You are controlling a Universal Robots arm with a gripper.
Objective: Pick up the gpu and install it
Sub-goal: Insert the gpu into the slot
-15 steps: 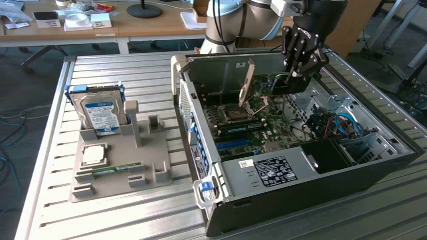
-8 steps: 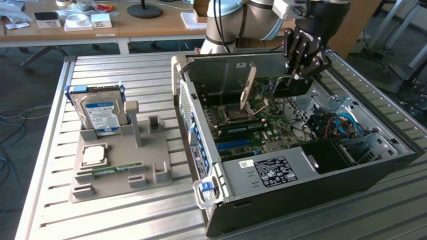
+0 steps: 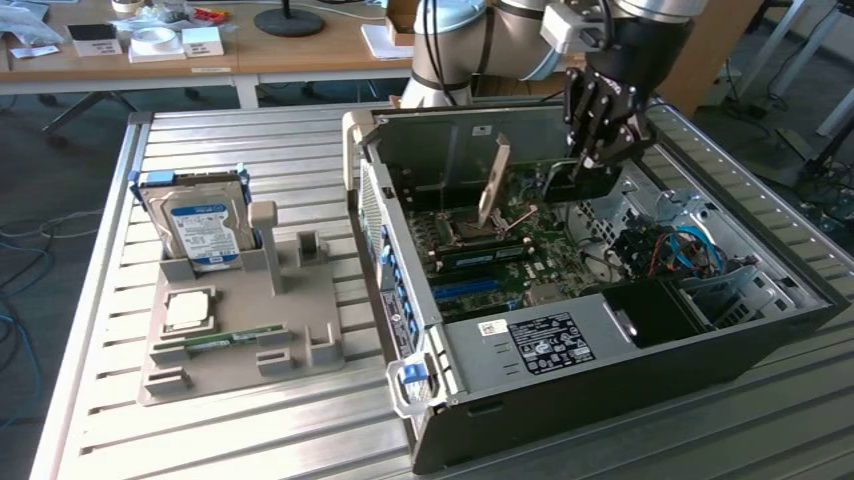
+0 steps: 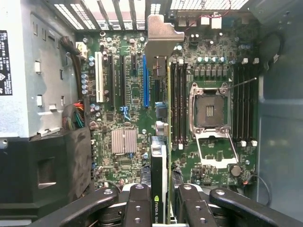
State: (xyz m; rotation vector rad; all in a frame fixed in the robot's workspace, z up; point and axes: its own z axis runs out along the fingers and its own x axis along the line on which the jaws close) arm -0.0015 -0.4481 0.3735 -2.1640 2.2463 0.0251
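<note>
My jaws grip the gpu [image 4: 158, 189] edge-on above the motherboard [image 4: 213, 156] inside the open computer case [image 3: 627, 390]: picked up, seemingly not yet seated.

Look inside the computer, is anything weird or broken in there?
Nothing looks broken. One odd spot: the processor socket on the motherboard is empty, its metal frame swung open. The gripper holds the gpu on edge above the board.
</note>
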